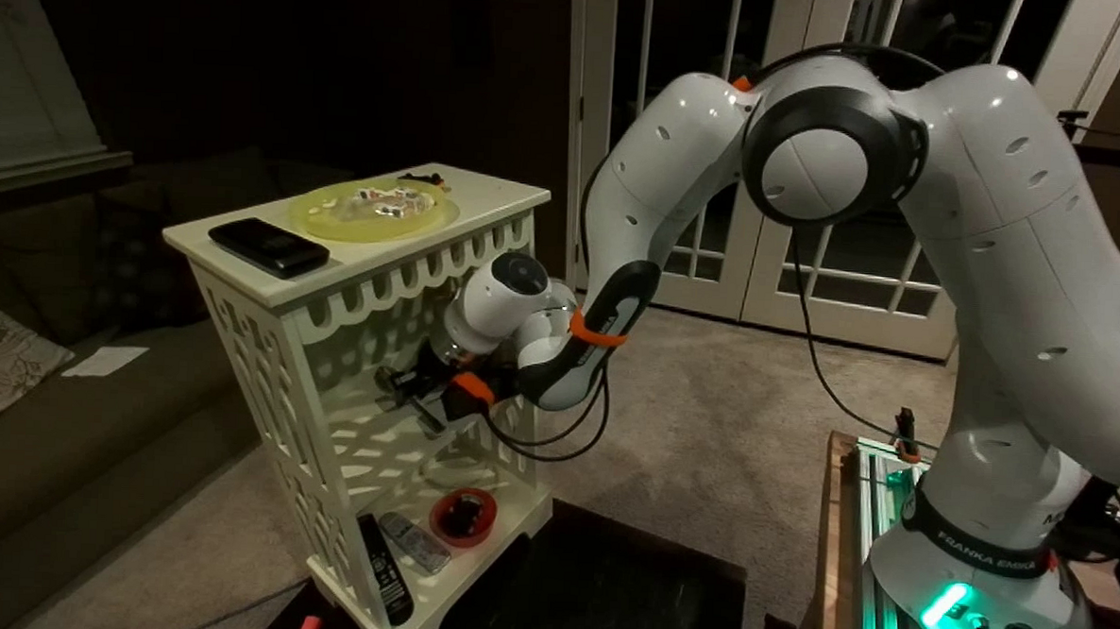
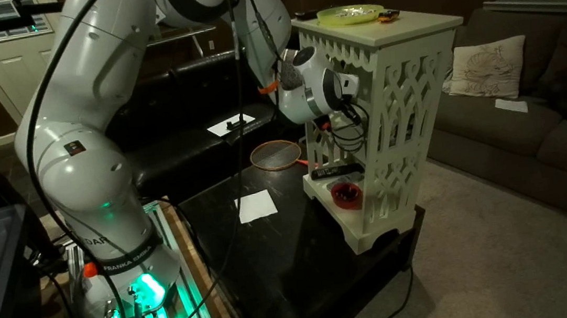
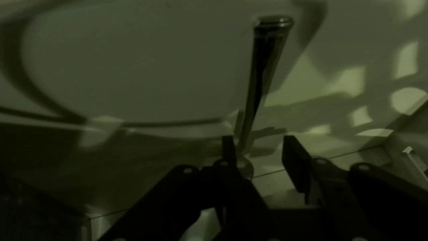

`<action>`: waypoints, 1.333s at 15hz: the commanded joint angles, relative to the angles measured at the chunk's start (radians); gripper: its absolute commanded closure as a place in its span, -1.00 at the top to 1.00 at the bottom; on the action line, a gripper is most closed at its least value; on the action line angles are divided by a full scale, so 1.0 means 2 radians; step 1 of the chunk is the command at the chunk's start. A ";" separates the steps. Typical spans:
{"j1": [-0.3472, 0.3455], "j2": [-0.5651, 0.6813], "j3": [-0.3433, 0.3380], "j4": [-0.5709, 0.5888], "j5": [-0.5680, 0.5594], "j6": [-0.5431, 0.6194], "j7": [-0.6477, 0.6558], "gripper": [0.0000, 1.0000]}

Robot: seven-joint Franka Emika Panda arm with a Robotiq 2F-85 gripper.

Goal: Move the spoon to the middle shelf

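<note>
Looks nearly done, with the spoon (image 3: 255, 85) on the middle shelf (image 3: 147, 67) beside parted jaws; probably needs only withdrawal.

In an exterior view the camera looks down at a slant from above the height of the stand (image 1: 324, 437), a little way off, facing white glazed doors (image 1: 761, 257), with the arm (image 1: 817, 165) on the right. In an exterior view it also looks down, with the arm's base (image 2: 130, 259) close at left, across the table (image 2: 292, 242) to a black couch (image 2: 182, 143). Both exterior views share the arm, the stand and the table, and see the stand from opposite ends. The wrist view looks along the tool (image 3: 258, 140), which comes in from the bottom, at pale surfaces (image 3: 140, 73) inside the stand, very near.
</note>
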 commanded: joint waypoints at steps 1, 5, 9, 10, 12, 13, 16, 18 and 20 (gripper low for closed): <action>0.040 -0.018 -0.048 -0.016 0.002 0.021 0.006 0.49; 0.083 -0.027 -0.122 -0.051 0.015 0.096 0.003 0.98; 0.145 -0.009 -0.207 -0.110 0.065 0.234 -0.034 1.00; 0.160 -0.003 -0.220 -0.126 0.078 0.269 -0.050 1.00; 0.181 -0.005 -0.236 -0.166 0.095 0.348 -0.087 1.00; 0.189 -0.009 -0.241 -0.185 0.098 0.382 -0.103 1.00; 0.112 -0.076 -0.139 -0.244 0.095 0.441 -0.224 1.00; 0.043 -0.117 -0.058 -0.280 0.072 0.458 -0.289 1.00; -0.025 -0.163 0.013 -0.322 0.066 0.450 -0.335 1.00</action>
